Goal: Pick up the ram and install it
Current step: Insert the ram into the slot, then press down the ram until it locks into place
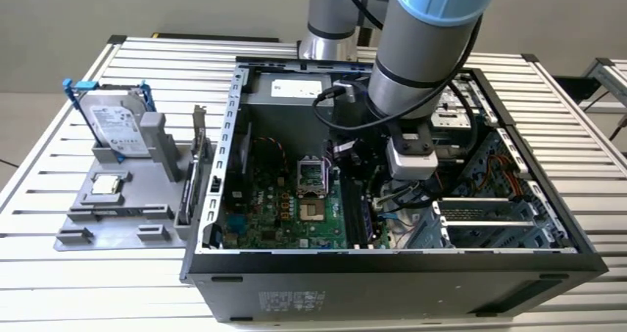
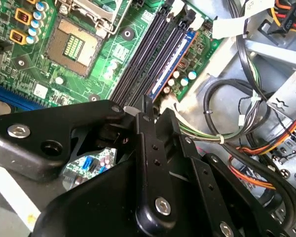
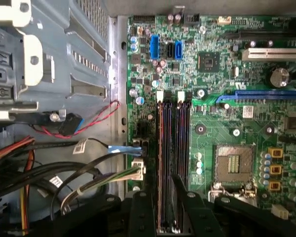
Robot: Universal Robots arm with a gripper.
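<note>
Arm: the Universal Robots arm (image 1: pixel 421 60) reaches down from the upper centre of the exterior view into the open computer case (image 1: pixel 392 262).

Gripper: the gripper (image 3: pixel 173 207) sits low over the memory slots (image 3: pixel 173 148), at the lower centre of the first wrist view. Its black body takes up the lower half of the second wrist view.

Gripper state: the fingers stand close together on a thin dark stick, but the gripper is opening to release the ram.

Ram: the ram (image 3: pixel 176 200) is a narrow dark board seen edge-on between the fingers, lined up along the slots. Whether it is fully seated cannot be told.

Slots: long black channels with white latches (image 3: pixel 160 96) at their far end, running vertically through the middle of the first wrist view and diagonally across the upper centre of the second wrist view.

Motherboard: the green board (image 1: pixel 284 214) lies on the case floor, with the empty CPU socket (image 3: pixel 233 165) just beside the slots.

Tray: the grey tray (image 1: pixel 78 240) lies at the left of the exterior view, well apart from the gripper. It holds the hard drive (image 1: pixel 116 126) in its blue frame and the small CPU chip (image 1: pixel 107 184).

Progress: judged from these views, pick-up is done and the ram has been carried to the slots. Pressing home and latching appear still outstanding; release is under way.
</note>
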